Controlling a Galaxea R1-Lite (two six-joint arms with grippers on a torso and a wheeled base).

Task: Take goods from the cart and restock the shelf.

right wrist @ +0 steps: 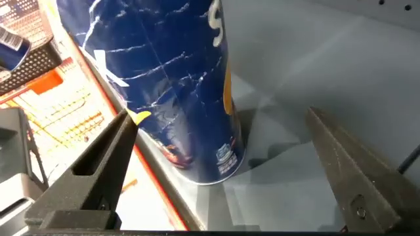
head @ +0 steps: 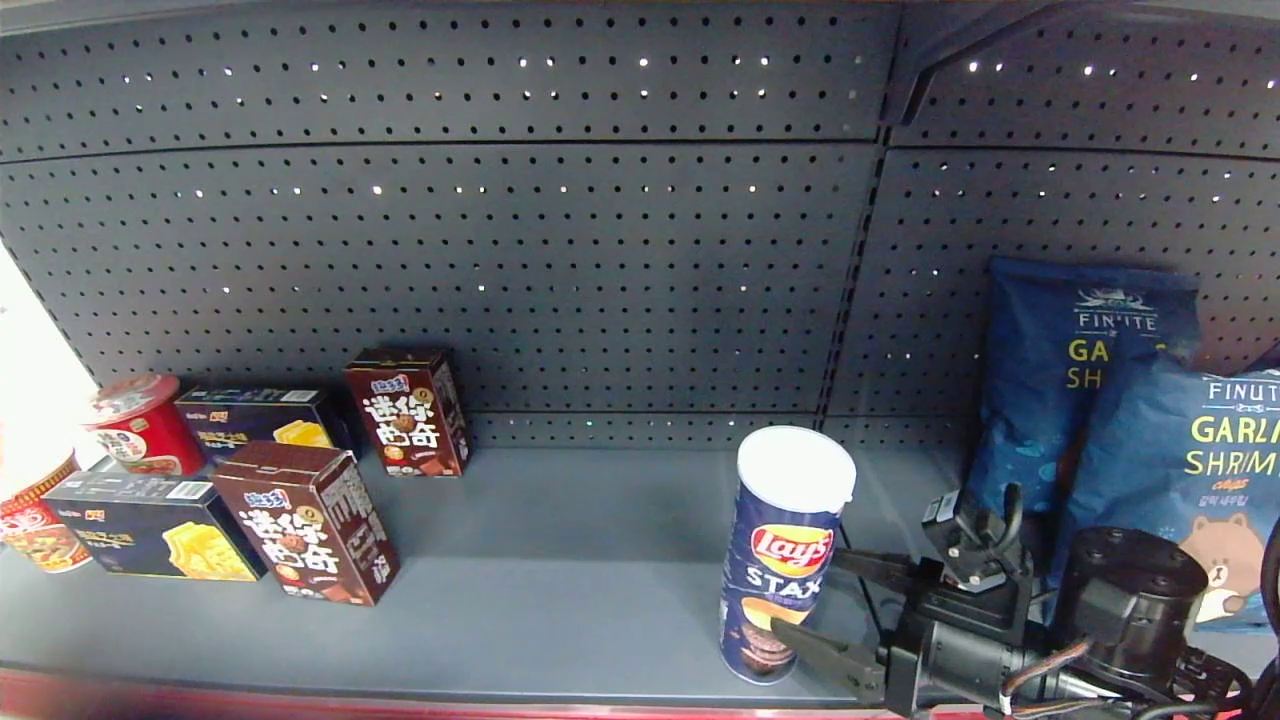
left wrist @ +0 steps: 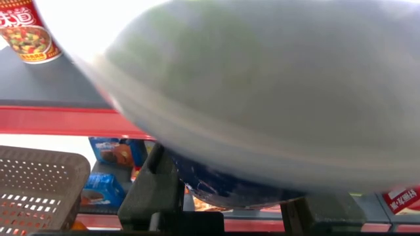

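Chip can stands upright on the shelf, close to the front edge, with its white lid on top. It is well apart from the boxes toward the left end and near the blue snack bags leaning on the back panel to its right.

Step in hand, as judged: the can has its place on the shelf, and the right gripper is level with the can's lower half. This fits the release stage of a placement.

Fingers: spread wide, one on each side of the can. The right wrist view shows a clear gap between the right finger and the can wall. Nothing is held in the right gripper, and no contact is visible.

Next move, as judged: draw the right gripper straight back along its own axis, to the right along the shelf, with the fingers kept wide. Any sideways drift would put a finger against the can.

Caution: the can is tall and narrow and sits near the shelf lip, so a light knock could tip it off the front.
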